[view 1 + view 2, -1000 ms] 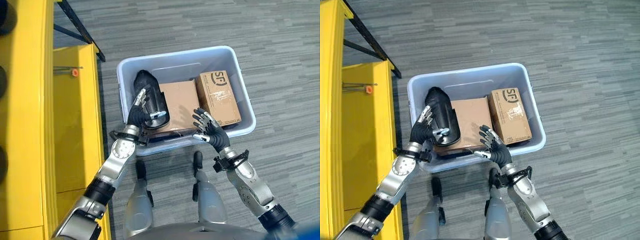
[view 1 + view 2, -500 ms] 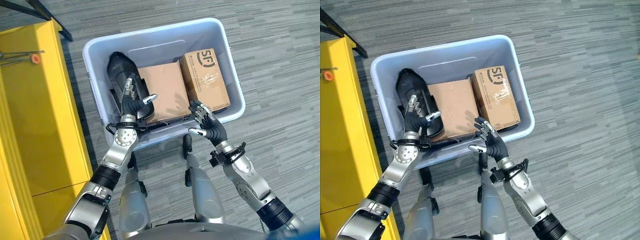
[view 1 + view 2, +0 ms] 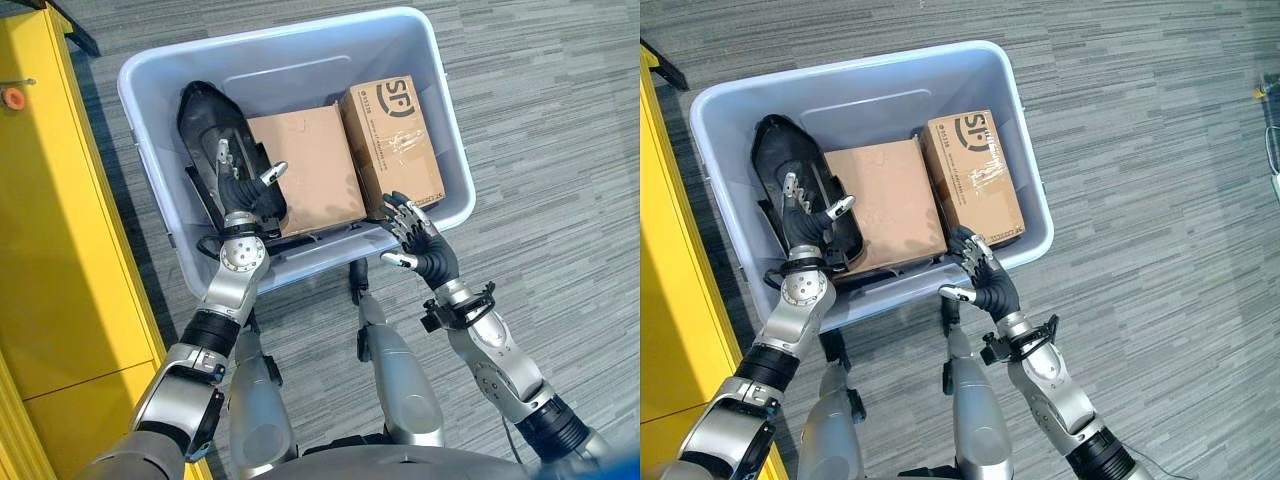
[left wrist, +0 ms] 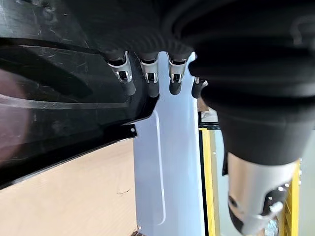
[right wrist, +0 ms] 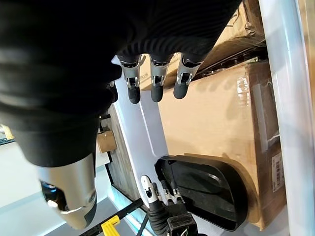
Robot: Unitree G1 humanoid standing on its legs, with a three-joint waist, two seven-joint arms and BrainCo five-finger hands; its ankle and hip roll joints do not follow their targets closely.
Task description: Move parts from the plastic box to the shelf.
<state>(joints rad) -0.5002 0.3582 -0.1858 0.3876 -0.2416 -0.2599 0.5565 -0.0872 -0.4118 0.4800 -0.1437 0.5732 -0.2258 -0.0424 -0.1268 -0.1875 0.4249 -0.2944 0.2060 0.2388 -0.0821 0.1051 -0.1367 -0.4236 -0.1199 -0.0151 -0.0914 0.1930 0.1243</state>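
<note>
You've got the plastic box (image 3: 440,110) on the grey carpet (image 3: 540,130) right in front of the robot, w/ the yellow shelf (image 3: 50,250) standing along its left side, just beside the box.

Inside the box, three parts side by side. The black moulded part (image 3: 215,130) lies along the left wall, long axis running from near rim to far wall. Next to it, touching, a flat cardboard box (image 3: 300,165) in the middle. Right of that, touching too, a smaller taped carton (image 3: 390,135) against the right wall.

Your left hand (image 3: 243,185) is inside the box, over the near end of the black part. Fingers look nearly straight and spread, thumb apart toward the flat cardboard box; in the left wrist view the dark fingertips (image 4: 149,88) sit at the black part's edge, w/ the box's pale wall past them. No closed grip visible, so it's open and holds nothing.

Your right hand (image 3: 425,245) is at the near rim of the box, by the near end of the taped carton. Fingers spread and only lightly bent, thumb out to the side; it has hold of nothing. Can't tell if the tips touch the rim or the carton. In the right wrist view you see the left hand (image 5: 160,201) beside the black part.
</note>
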